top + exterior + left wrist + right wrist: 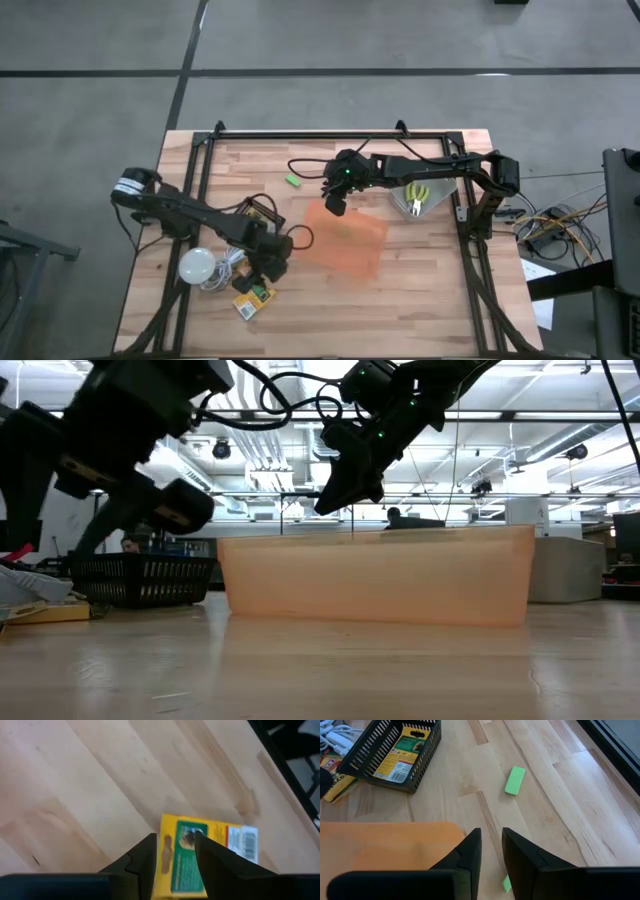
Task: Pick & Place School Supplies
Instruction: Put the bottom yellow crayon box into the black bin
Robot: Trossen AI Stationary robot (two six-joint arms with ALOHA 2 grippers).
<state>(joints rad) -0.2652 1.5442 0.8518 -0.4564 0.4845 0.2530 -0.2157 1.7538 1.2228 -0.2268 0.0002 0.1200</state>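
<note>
My left gripper is open and hovers near the table's front left, just above a yellow-and-green crayon box that lies flat on the wood. My right gripper is open with a narrow gap, raised over the far edge of the orange tray. One green block lies on the table beyond it. A sliver of another green block shows through the gap between the right fingers. The yellow-handled pliers lie to the right. A second crayon box sits in a black basket.
A white bulb with its cord lies left of my left gripper. The black basket stands between the two arms, left of the tray. A black frame runs along the table's edges. Bare wood lies near the front right.
</note>
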